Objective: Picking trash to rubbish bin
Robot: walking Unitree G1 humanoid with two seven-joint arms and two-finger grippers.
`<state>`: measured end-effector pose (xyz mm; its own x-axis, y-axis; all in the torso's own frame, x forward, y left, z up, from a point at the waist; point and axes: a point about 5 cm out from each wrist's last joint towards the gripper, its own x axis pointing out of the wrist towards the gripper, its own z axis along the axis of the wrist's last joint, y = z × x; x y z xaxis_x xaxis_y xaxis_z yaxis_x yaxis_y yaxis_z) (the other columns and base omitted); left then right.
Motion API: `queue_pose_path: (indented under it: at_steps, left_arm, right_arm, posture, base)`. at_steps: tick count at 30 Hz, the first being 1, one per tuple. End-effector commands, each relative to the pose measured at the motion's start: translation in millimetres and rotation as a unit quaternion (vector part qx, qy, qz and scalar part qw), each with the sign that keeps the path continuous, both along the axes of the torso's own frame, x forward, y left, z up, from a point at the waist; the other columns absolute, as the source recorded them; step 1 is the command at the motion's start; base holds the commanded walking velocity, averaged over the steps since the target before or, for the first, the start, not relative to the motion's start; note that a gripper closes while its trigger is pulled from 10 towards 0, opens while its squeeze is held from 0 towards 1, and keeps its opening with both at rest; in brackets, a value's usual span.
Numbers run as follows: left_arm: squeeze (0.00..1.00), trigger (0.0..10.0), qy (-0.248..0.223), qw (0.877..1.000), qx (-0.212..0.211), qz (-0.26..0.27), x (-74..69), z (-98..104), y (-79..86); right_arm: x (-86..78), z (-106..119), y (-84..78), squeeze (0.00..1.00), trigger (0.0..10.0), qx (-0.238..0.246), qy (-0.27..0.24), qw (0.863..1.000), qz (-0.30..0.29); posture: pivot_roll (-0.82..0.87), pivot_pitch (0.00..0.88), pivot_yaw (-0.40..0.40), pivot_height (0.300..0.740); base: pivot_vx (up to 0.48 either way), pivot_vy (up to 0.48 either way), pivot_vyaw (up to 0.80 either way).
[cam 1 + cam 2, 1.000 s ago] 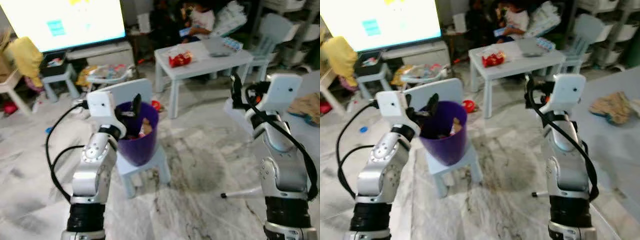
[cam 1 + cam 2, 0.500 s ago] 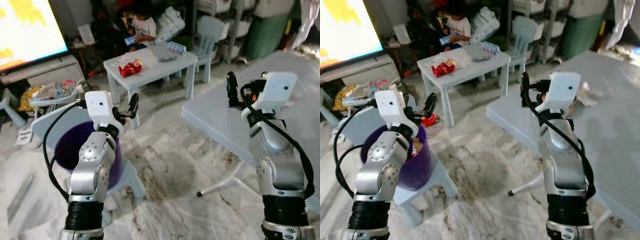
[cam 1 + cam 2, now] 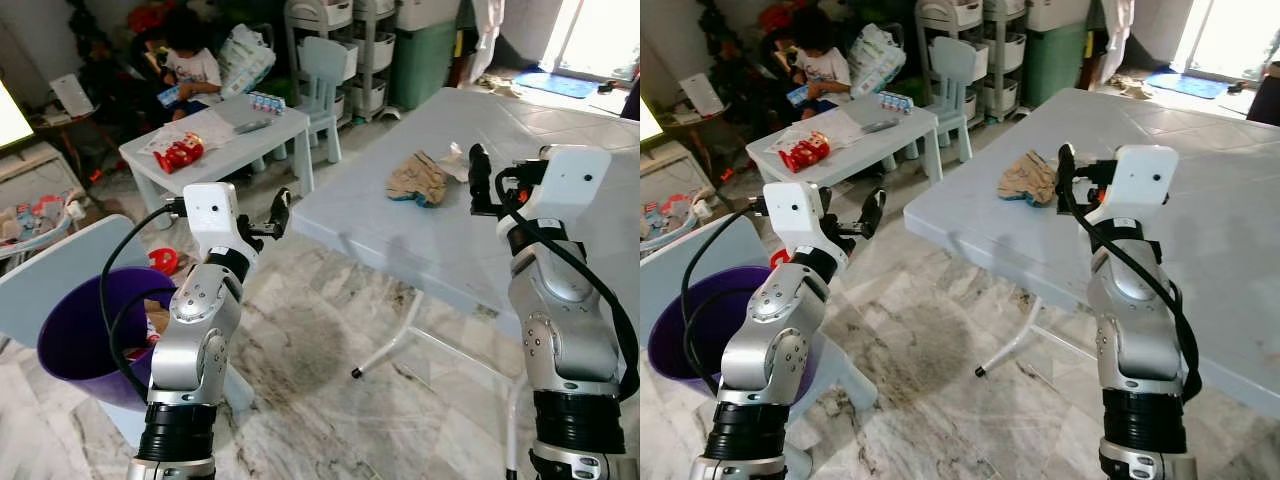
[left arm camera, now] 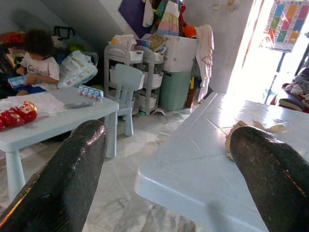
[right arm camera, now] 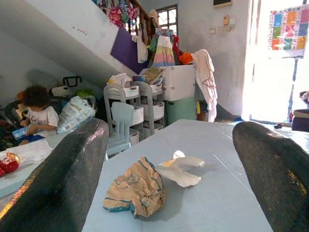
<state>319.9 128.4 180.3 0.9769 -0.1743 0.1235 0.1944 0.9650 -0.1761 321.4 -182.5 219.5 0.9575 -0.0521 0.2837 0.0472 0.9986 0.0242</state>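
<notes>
On the table (image 3: pixel 420 250) ahead lies a crumpled wrapper (image 5: pixel 137 190); the open right gripper (image 3: pixel 478 180) should straddle it squarely before closing.

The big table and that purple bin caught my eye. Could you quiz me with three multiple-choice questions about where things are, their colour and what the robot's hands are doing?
1. Where does the crumpled brown wrapper lie?
A. on the big table
B. on the floor
C. in the bin

2. What colour is the bin?
A. green
B. purple
C. red

3. How is the right gripper?
A. shut on paper
B. holding a cup
C. open, empty

Answers: 1 A, it rests on the tabletop beside a white scrap. 2 B, its wall is purple. 3 C, its fingers stand wide apart around nothing.
</notes>
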Motion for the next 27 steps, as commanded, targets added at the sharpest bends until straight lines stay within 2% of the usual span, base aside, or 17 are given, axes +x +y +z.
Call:
queue_pose_path:
  at_steps: [1,27]
  left_arm:
    - [0.00,10.0,-0.002,1.000,-0.005,0.009,2.2,2.8,5.4]
    - [0.00,10.0,0.009,1.000,-0.014,0.007,2.8,-0.9,3.7]
  right_arm:
    - [0.2,6.0,3.9,1.00,10.0,0.000,-0.011,1.000,0.008]
    - [0.7,7.8,4.9,1.00,10.0,-0.005,-0.011,1.000,0.012]
  posture:
    - [-0.04,0.000,0.044,0.740]
    - [-0.04,0.000,0.035,0.740]
  base:
    - [0.247,0.000,0.00]
    - [0.357,0.000,0.00]
